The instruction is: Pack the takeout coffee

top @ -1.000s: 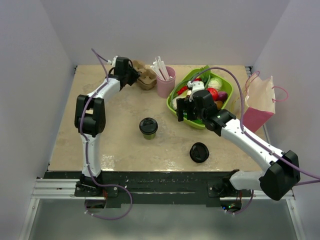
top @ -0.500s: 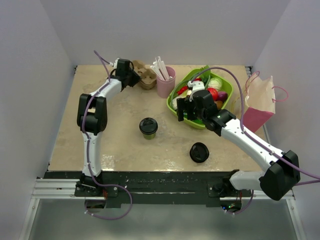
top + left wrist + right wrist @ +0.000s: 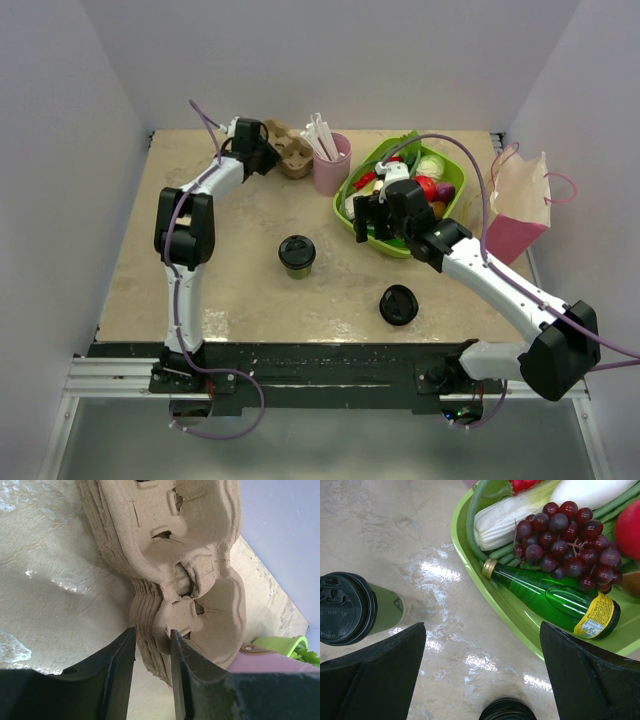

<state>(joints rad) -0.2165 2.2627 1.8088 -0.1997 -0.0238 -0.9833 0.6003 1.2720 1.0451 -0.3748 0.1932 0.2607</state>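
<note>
Small olive-green paper cup with round black plastic lid (image 3: 297,255) stands upright on the tabletop (image 3: 230,280), long axis vertical, lid up, nothing touching it. In the top view it lies at about 8 o'clock from the right jaws and near them. In the right wrist view the same cup (image 3: 347,609) sits at 9 o'clock, just outside the left-hand finger rather than between the two. Right jaws are spread fully wide and empty. Left jaws are at the far edge of the tabletop, closed down narrowly on the near wall of the brown moulded-pulp cup carrier (image 3: 200,605), one finger on either side of it; from there the cup lies at about 5 o'clock, well apart. Judgement: the right arm is nearer, and must shift toward 8 o'clock to bring the cup between its fingers. The pink paper bag (image 3: 520,210) stands at 3 o'clock from the right jaws, opposite the cup.
</note>
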